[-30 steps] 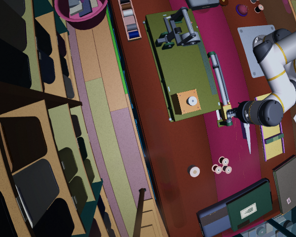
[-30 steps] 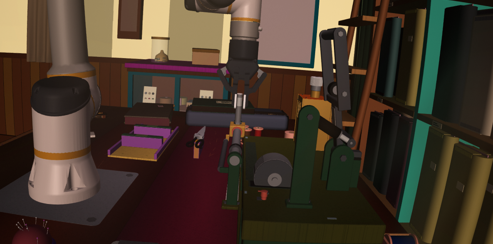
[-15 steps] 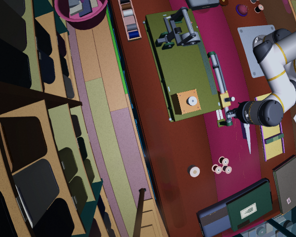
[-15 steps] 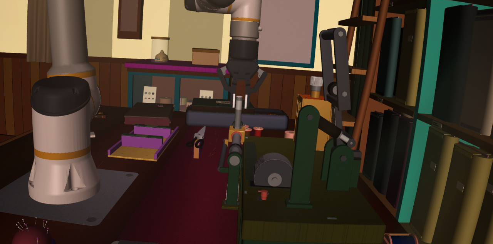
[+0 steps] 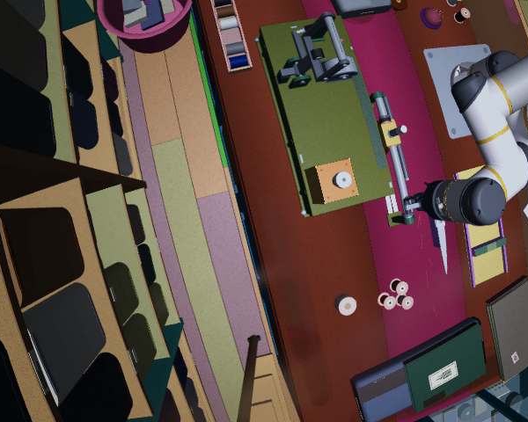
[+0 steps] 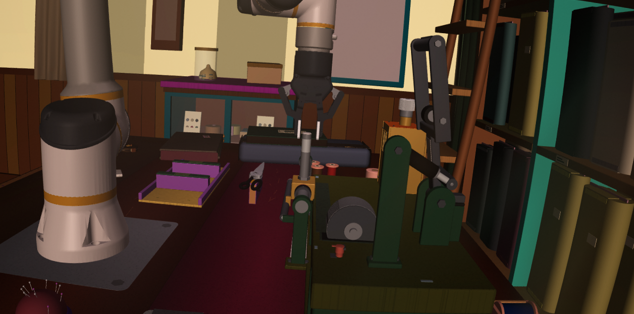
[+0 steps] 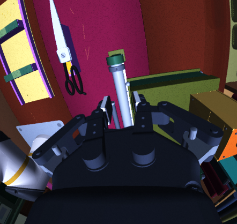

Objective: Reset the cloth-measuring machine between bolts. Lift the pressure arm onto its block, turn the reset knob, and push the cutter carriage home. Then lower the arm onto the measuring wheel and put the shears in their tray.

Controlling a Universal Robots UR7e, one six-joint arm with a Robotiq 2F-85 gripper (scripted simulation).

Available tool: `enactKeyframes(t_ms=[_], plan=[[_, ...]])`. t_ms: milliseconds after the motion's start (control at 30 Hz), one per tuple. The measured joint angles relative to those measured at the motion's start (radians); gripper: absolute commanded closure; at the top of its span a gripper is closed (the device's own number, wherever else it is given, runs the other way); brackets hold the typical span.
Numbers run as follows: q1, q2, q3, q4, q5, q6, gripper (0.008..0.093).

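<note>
The shears [image 5: 443, 243] are partly hidden under my wrist in the side camera; they lie on a small block on the magenta runner [image 7: 63, 54], beside the yellow tray [image 5: 485, 236] with purple sides. The yellow cutter carriage [image 5: 389, 133] with its upright handle [image 6: 306, 154] sits partway along the grey rail [image 5: 394, 154], away from my gripper. My gripper [image 6: 308, 129] is open and empty, over the rail's end near the green post [image 7: 115, 60]. The pressure arm [image 6: 428, 86] stands raised on the green machine base. The reset knob [image 5: 342, 180] tops the orange box.
The green machine base [image 5: 328, 122] fills the table's middle. Spools [image 5: 396, 295] and a lone spool [image 5: 346, 305] lie on the table past the rail's end. Books [image 5: 442, 368] lie beyond them. Shelves of cloth bolts [image 6: 554, 135] stand behind the machine. My base plate [image 5: 460, 86] is beside the runner.
</note>
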Motion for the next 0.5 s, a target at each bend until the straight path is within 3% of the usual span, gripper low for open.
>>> enactKeyframes(t_ms=[500], plan=[[0.001, -0.028, -0.058, 0.085, 0.000, 0.001, 0.0634]])
